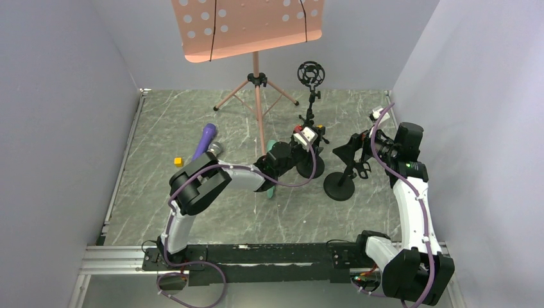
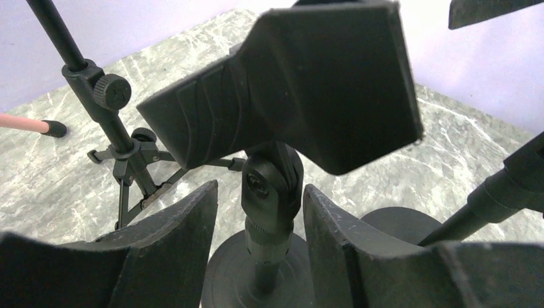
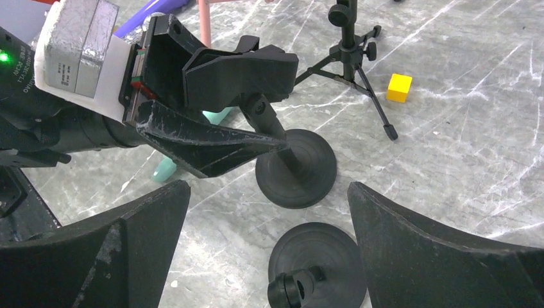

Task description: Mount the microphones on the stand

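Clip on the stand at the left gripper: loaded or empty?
Empty. The left wrist view shows the clip with its cradle bare, no microphone in it. The purple microphone lies on the table.

No legible text; white lettering on left arm housing too blurred.

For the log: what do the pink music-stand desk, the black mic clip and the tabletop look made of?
Pink music-stand desk: likely painted sheet metal; it is thin and flat, with punched round holes. Black mic clip: matte moulded plastic or rubber, judging by its ribbed grooves and dull sheen. Tabletop: grey stone look with white veins; whether it is real marble or printed laminate cannot be told.
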Action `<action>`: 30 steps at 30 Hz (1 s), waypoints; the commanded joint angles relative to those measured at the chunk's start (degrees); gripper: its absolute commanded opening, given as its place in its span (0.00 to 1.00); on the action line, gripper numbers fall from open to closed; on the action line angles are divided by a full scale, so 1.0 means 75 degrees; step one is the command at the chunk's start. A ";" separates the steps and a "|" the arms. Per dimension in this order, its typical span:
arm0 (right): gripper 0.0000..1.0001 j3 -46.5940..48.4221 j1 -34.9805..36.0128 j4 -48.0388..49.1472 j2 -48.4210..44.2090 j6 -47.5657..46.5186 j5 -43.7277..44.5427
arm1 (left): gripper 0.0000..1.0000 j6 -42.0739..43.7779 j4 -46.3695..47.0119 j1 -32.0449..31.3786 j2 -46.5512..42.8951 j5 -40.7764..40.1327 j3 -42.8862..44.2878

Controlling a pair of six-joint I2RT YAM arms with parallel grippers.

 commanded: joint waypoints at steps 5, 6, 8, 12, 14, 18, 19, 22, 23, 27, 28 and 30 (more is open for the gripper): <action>1.00 0.0174 -0.0007 0.0297 -0.0036 -0.0010 0.0126 | 0.47 0.0081 0.0091 -0.0062 0.0180 -0.0226 0.0427; 1.00 0.0174 -0.0007 0.0300 -0.0025 -0.0011 0.0129 | 0.43 0.0098 0.0080 -0.0063 0.0175 -0.0186 0.0432; 1.00 0.0174 -0.0007 0.0299 -0.0023 -0.0017 0.0140 | 0.29 0.0133 0.0065 -0.0060 0.0153 -0.0104 0.0423; 1.00 0.0162 -0.0008 0.0318 -0.0020 -0.0033 0.0135 | 0.07 0.0373 0.0092 -0.0060 -0.0165 0.0176 0.0207; 1.00 0.0158 -0.0013 0.0300 -0.0012 -0.0051 0.0114 | 0.01 0.0668 0.0156 -0.0052 -0.0427 0.0495 -0.0075; 1.00 0.0162 -0.0007 0.0243 -0.0005 -0.0152 -0.0049 | 0.00 0.0646 0.0137 0.0183 -0.1077 0.2128 -0.0658; 1.00 0.0162 -0.0007 0.0223 -0.0023 -0.0177 -0.0111 | 0.00 0.0564 0.0113 0.0313 -0.1233 0.2464 -0.0778; 1.00 0.0174 -0.0007 0.0138 -0.0037 -0.0321 -0.0290 | 0.00 -0.0016 -0.0128 0.0753 -0.1619 0.4226 -0.1034; 1.00 0.0174 -0.0007 0.0103 -0.0052 -0.0376 -0.0358 | 0.00 -0.0037 -0.0339 0.0901 -0.1708 0.4813 -0.1056; 1.00 0.0260 0.0002 -0.0227 0.0000 -0.0826 -0.0785 | 0.00 0.0130 -0.1277 0.1280 -0.1959 0.6661 -0.0893; 1.00 0.0275 0.0010 -0.0350 0.0025 -0.1023 -0.0947 | 0.00 0.0256 -0.1574 0.1332 -0.1998 0.6998 -0.0809; 1.00 0.0332 0.0048 -0.0637 0.0092 -0.1422 -0.1164 | 0.00 0.0615 -0.2287 0.1430 -0.2037 0.7438 -0.0649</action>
